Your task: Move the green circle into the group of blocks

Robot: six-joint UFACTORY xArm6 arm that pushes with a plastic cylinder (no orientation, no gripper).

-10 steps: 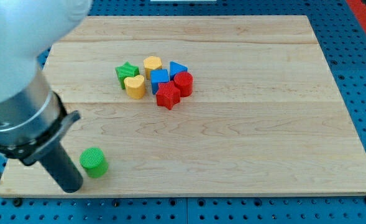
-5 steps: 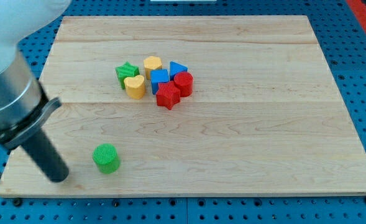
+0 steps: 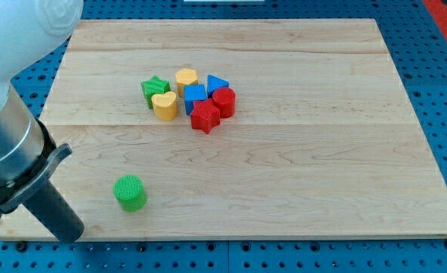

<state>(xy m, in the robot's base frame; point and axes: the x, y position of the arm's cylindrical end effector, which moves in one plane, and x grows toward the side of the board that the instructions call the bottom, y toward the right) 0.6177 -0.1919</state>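
Green circle [image 3: 130, 192]; dark rod tip [image 3: 70, 235]; pale wood board [image 3: 299, 174].

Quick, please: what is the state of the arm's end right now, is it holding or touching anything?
No gripper, only my tip: it holds nothing and sits apart from the green circle, toward the view's bottom left.

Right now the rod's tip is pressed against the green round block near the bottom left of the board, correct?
Not quite. In the camera view my tip stands apart from the green round block, to its lower left, with bare board between them. The block does sit near the bottom left.
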